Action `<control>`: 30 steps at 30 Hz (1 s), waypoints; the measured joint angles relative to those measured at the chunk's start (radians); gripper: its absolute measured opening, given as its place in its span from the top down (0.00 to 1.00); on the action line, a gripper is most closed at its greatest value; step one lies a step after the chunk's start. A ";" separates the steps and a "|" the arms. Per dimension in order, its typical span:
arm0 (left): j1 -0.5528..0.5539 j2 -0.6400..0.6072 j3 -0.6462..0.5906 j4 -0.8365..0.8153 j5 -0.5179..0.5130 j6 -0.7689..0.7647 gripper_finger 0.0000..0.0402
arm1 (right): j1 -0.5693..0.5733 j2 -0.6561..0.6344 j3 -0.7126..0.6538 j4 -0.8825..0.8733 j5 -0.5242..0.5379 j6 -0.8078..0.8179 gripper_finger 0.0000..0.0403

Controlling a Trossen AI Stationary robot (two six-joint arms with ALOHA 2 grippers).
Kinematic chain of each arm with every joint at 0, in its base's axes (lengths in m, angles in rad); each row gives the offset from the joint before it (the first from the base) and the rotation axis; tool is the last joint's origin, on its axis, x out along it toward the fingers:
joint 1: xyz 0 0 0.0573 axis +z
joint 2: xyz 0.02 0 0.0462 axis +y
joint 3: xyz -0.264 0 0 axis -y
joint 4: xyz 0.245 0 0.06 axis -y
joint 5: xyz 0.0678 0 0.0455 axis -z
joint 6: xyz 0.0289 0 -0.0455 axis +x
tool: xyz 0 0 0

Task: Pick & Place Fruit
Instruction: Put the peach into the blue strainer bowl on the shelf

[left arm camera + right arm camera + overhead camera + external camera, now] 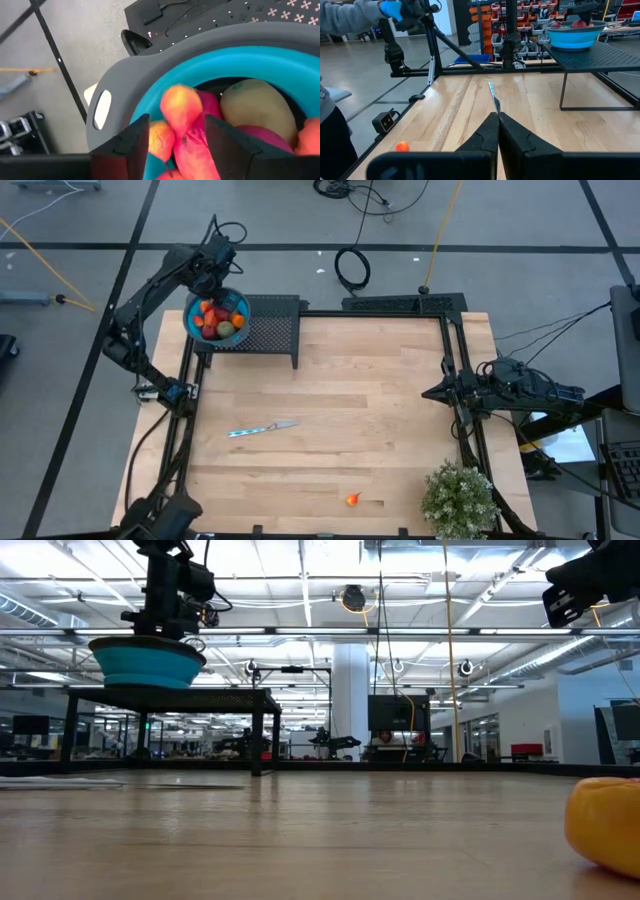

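Left gripper (pixel 175 145) open over bowl (pixel 200 55); only wrist view shows orange-red fruit (pixel 181 107) between fingers.

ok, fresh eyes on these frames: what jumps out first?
The blue bowl heaped with fruit, on the black mesh stand at the table's far left corner, with the left gripper right over it, fingers apart around an orange-red piece. Next, one small orange fruit alone near the front edge and the silver knife mid-table. The right gripper waits shut at the right edge.
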 joint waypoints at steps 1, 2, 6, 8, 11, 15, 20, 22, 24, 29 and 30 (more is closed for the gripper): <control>0.000 0.000 0.000 0.000 0.000 0.019 0.51 | 0.000 0.000 0.000 0.000 0.000 0.000 1.00; 0.000 0.000 0.000 0.000 0.000 0.041 0.50 | 0.000 0.000 0.000 0.000 0.000 0.000 1.00; 0.000 -0.018 0.023 -0.017 -0.005 0.042 0.48 | 0.000 0.000 0.000 0.000 0.000 0.000 1.00; -0.005 -0.044 0.049 -0.029 -0.007 0.033 0.47 | 0.000 0.000 0.000 0.000 0.000 0.000 1.00; -0.032 -0.086 0.093 -0.034 -0.010 0.016 0.47 | 0.000 0.000 0.000 0.000 0.000 0.000 1.00; -0.093 -0.157 0.145 -0.029 0.022 -0.027 0.47 | 0.000 0.000 0.000 0.000 0.000 0.000 1.00; -0.198 -0.253 0.160 0.005 0.106 -0.071 0.47 | 0.000 0.000 0.000 0.000 0.000 0.000 1.00; -0.243 -0.287 0.160 0.031 0.154 -0.081 0.47 | 0.000 0.000 0.000 0.001 0.000 0.000 1.00; -0.286 -0.320 0.160 0.068 0.196 -0.082 0.47 | 0.000 0.000 0.000 0.006 0.000 0.000 1.00; -0.392 -0.387 0.160 0.171 0.281 -0.082 0.47 | 0.000 0.000 0.000 0.020 -0.002 0.017 1.00; -0.413 -0.398 0.160 0.190 0.284 -0.092 0.47 | 0.000 0.000 0.000 0.026 -0.001 0.033 1.00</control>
